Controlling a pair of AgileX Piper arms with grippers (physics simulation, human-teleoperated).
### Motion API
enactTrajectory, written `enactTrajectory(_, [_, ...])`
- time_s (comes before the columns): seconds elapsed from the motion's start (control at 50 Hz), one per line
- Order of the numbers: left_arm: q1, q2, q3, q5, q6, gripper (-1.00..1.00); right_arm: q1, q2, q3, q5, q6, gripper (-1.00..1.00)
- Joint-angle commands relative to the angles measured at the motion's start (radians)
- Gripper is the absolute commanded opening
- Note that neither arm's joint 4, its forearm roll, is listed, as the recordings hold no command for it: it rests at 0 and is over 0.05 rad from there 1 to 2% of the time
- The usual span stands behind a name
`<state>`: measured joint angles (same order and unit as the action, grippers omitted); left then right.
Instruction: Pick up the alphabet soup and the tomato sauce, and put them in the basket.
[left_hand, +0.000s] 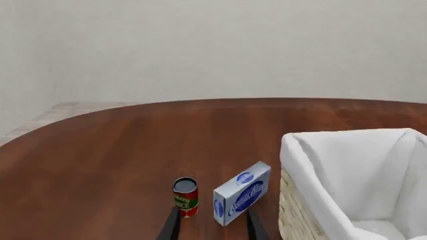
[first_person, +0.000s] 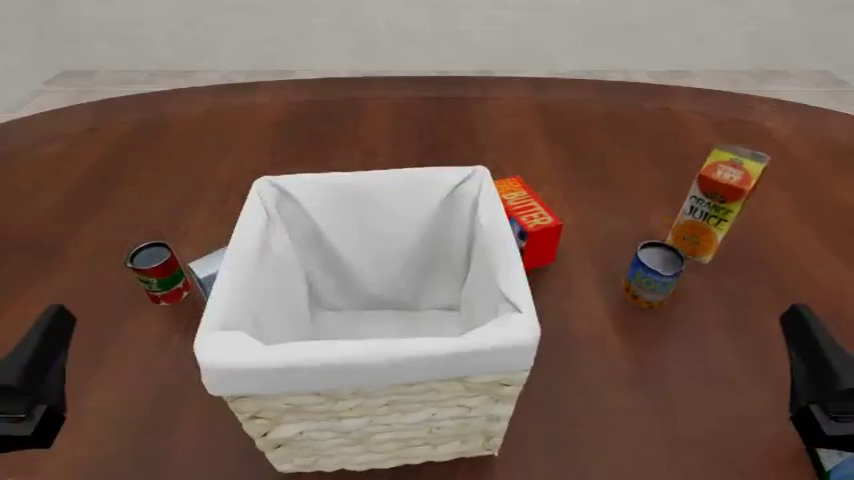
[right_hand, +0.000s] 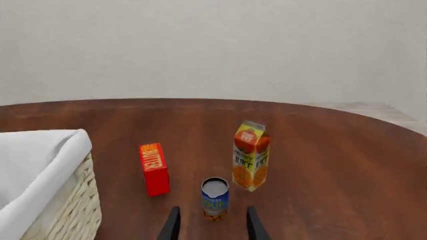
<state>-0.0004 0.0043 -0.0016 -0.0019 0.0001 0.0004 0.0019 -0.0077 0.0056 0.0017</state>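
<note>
Brown table (first_person: 400, 120); basket (first_person: 374, 420) between both cans

The basket (first_person: 380, 430) is cream woven wicker, its lining plain white cloth. The tomato sauce (first_person: 158, 272) is red with a green band, a white label patch and a dark top. The alphabet soup (first_person: 654, 273) is blue with orange-yellow graphics and a pale silvery top. The juice carton (first_person: 718, 203) is yellow and orange with a red emblem. The butter box (first_person: 529, 221) is red-orange, the box beside the tomato sauce (left_hand: 241, 193) silver-grey with blue ovals. The table (first_person: 400, 120) is reddish-brown woodgrain.
</note>
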Motion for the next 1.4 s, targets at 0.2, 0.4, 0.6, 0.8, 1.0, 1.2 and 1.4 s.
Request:
enactTrajectory(0.2, [-0.003, -0.003, -0.002, 0.009, 0.0, 1.0, -0.004, 0.005, 0.004, -0.013, -0.008, 1.0])
enactTrajectory(0.4, [0.019, 0.005, -0.042, 0.031, -0.025, 1.0, -0.003, 0.001, 0.005, -0.012, -0.013, 1.0])
enactTrajectory(0.6, [-0.018, 0.107, -0.084, -0.002, 0.013, 1.0, 0.009, 0.0, 0.004, -0.022, -0.027, 1.0])
enactTrajectory(0.8, [-0.027, 0.245, -0.205, 0.018, -0.032, 1.0, 0.011, -0.001, 0.004, -0.022, -0.015, 1.0])
enactTrajectory(1.0, [-0.044, 0.364, -0.36, 0.082, -0.046, 1.0, 0.015, -0.001, 0.003, -0.025, -0.016, 1.0])
enactTrajectory(1.2, [-0.052, 0.489, -0.459, 0.113, -0.026, 1.0, 0.017, -0.001, 0.003, -0.024, -0.015, 1.0])
enactTrajectory(1.4, [-0.061, 0.65, -0.527, 0.132, -0.012, 1.0, 0.02, -0.001, 0.003, -0.021, -0.014, 1.0])
